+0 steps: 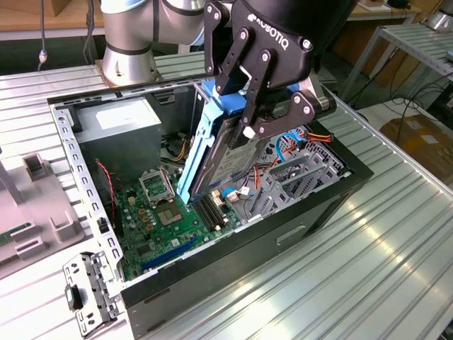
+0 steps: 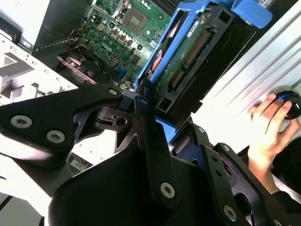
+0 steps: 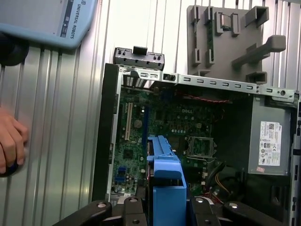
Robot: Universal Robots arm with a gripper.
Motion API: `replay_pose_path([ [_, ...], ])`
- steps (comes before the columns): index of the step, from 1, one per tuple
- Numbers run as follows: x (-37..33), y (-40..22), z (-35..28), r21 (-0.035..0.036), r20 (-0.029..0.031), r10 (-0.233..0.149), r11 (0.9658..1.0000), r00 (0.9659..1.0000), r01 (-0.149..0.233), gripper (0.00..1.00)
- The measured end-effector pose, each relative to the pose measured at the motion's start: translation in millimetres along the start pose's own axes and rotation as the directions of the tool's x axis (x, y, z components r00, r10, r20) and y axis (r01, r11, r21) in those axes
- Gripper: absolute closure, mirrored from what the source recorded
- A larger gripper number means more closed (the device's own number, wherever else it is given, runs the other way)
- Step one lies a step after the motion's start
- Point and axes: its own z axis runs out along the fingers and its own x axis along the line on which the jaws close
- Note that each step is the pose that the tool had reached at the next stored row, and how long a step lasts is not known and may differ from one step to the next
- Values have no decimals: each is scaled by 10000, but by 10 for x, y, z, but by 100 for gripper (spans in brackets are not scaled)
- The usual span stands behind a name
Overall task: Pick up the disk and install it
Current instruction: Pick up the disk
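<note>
A ribbed aluminium worktop (image 1: 368,269) carries an open black computer case (image 1: 233,262), with a grey moulded fixture (image 3: 235,42) laid beside it. The claw (image 1: 263,119) is seen clamped on the disk (image 1: 228,161), its fingers pressed against the two broad faces. The disk is held clear of the case floor and steeply tilted, with one end below the claw tips and pointing down toward the motherboard (image 1: 166,212). The bright blue carrier (image 1: 200,134) is wrapped around the disk's edges, and in the second wrist view the green circuit board (image 2: 188,52) of its underside is turned toward the camera. The perforated metal drive cage (image 1: 297,177) stands just beside and below the claw, and the grey power supply (image 1: 120,131) sits at the far end of the case, well apart from it. A person's hand (image 2: 270,122) is rested on a dark rounded object on the worktop, outside the case.

The disk is judged stiff, dense and fairly heavy for its size, and easily harmed by knocks. Its bare metal face is likely slippery, while the plastic carrier is expected to flex a little under load. A hold across the solid metal body near its middle is judged soundest, with the exposed board and connector pins kept free of pressure.
</note>
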Motion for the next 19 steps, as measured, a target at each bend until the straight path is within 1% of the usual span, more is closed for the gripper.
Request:
replay_pose_path([
  [3, 13, -47, -3, -6, 1, 0, 10000, 10000, 0, 63],
  [13, 44, -177, -10, -26, 2, 3, 10000, 10000, -3, 63],
  [15, 49, -217, -11, -31, -9, 4, 10000, 10000, -4, 63],
  [19, 59, -286, -12, -38, -11, 4, 10000, 10000, -4, 63],
])
